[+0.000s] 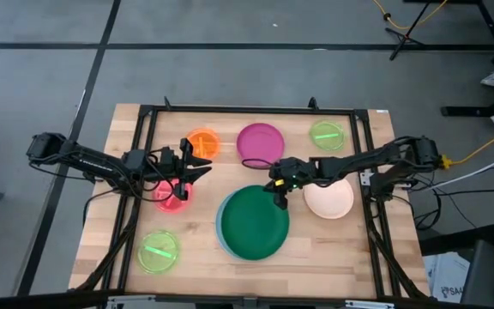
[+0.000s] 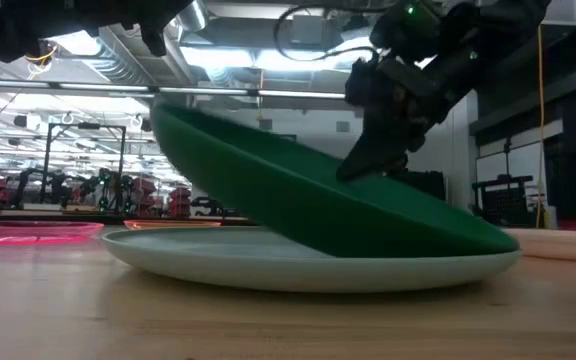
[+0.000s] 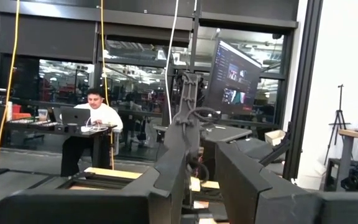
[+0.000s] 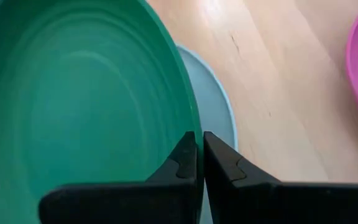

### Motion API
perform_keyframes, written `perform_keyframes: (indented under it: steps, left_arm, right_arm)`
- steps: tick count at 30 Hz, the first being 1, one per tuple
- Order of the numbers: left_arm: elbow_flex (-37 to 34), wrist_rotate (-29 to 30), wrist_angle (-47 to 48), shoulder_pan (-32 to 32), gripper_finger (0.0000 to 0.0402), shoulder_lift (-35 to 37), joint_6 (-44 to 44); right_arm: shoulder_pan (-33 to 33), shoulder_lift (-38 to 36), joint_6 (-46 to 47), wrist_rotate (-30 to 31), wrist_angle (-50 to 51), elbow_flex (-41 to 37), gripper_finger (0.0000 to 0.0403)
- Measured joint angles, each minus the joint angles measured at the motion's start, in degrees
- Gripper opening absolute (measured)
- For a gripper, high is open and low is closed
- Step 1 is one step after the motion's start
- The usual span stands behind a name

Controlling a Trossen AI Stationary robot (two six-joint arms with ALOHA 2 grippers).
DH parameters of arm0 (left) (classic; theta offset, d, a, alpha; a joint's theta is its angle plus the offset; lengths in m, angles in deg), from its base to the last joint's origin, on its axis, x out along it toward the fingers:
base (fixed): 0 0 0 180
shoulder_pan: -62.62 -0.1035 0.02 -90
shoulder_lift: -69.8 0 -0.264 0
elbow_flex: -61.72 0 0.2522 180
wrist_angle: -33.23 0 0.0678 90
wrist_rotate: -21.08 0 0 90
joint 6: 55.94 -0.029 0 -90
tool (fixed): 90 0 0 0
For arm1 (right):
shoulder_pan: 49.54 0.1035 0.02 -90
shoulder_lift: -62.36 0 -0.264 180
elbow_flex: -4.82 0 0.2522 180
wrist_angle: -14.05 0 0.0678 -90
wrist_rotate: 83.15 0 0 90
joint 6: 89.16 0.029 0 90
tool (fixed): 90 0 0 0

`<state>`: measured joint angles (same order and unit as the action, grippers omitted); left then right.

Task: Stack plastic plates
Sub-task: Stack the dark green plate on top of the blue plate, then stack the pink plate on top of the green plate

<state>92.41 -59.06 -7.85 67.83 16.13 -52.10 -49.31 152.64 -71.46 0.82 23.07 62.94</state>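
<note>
My biggest pieces sit at the table's middle front: the dark green plate [image 1: 254, 223] rests tilted on the light blue plate [image 2: 268, 265], one edge down in the blue dish, the other raised where my right gripper [image 1: 280, 192] pinches its rim. In my right wrist view the two fingers [image 4: 219, 163] are pressed together on that thin green edge, with the blue rim showing just beyond it.

To finish this step well, I judge I should lower the held edge slowly and keep the green plate centred over the blue one, so it seats flat instead of sliding sideways — then spread the fingers only once the rim has settled, and lift straight up so I don't drag the plate with me.

Next down in size, the magenta plate [image 1: 260, 142] lies at the back centre of the table [image 1: 358, 257], and the peach plate [image 1: 329, 200] is just beside my right arm, near the stack. These should go on next, I think.

The small ones are scattered: orange [image 1: 202, 142] at the back left, pink-red [image 1: 172, 196] under my left gripper [image 1: 197, 168], one lime green plate [image 1: 326, 136] at the back right and another [image 1: 158, 252] at the front left. My left gripper hovers above the table with fingers spread, holding nothing.
</note>
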Motion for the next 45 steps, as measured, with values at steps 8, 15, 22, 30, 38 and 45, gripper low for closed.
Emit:
perform_keyframes:
  steps: [8,15,22,30,38,45]
  left_arm:
    - [0.0,-0.1,-0.05,0.04,0.0082,0.0,0.01]
    - [0.0,-0.1,-0.07,0.04,0.0082,0.0,0.01]
    - [0.0,-0.08,-0.07,0.04,0.0082,-0.01,0.01]
    - [0.0,-0.08,-0.1,0.04,0.0082,0.0,0.01]
    - [0.0,-0.07,-0.09,0.04,0.0082,-0.01,0.03]
    - [0.0,0.12,-0.1,0.04,0.0082,-0.02,0.03]
  right_arm:
    - [0.11,3.41,-1.39,2.08,-2.01,0.0,0.0005]
    - [0.11,3.63,-1.67,5.92,-2.28,0.0,0.0006]
    - [0.13,4.59,-3.28,5.49,-2.86,-0.07,0.007]
    - [0.13,1.45,-7.54,5.18,0.29,-0.04,0.0138]
    - [2.15,-13.85,-8.1,5.8,18.93,-0.04,0.014]
    - [8.61,-22.92,-3.18,9.04,34.22,-0.04,0.014]
